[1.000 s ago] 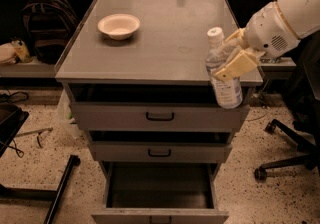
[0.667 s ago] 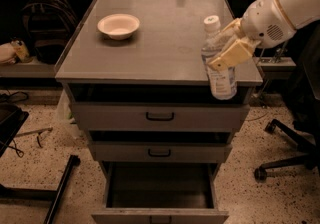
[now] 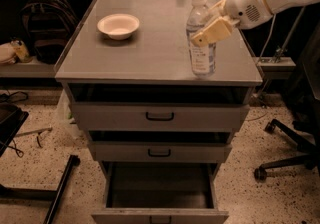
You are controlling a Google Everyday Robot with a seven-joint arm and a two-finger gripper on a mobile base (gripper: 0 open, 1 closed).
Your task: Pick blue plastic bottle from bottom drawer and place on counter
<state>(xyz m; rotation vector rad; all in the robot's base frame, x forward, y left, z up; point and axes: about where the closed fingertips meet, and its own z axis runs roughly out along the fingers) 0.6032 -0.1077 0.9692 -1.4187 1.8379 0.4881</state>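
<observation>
The blue plastic bottle (image 3: pixel 202 58), clear with a white cap and a pale label, stands upright at the front right of the counter (image 3: pixel 150 55). Its base is at or just above the surface. My gripper (image 3: pixel 202 32) reaches in from the upper right and is shut on the bottle's upper body; one cream finger (image 3: pixel 214 29) crosses its front and the other is hidden behind it. The bottom drawer (image 3: pixel 160 190) is pulled open below, with a dark interior and nothing showing inside.
A white bowl (image 3: pixel 118 25) sits at the counter's back left. Two upper drawers with black handles (image 3: pixel 160 116) are slightly open. A backpack (image 3: pixel 42 18) is at the left, an office chair base (image 3: pixel 287 160) at the right, and a black stand leg (image 3: pixel 60 190) on the floor at the left.
My gripper has carried the bottle up and leftward from beyond the counter's front right corner to over the counter top. The drawers and bowl have not moved.
</observation>
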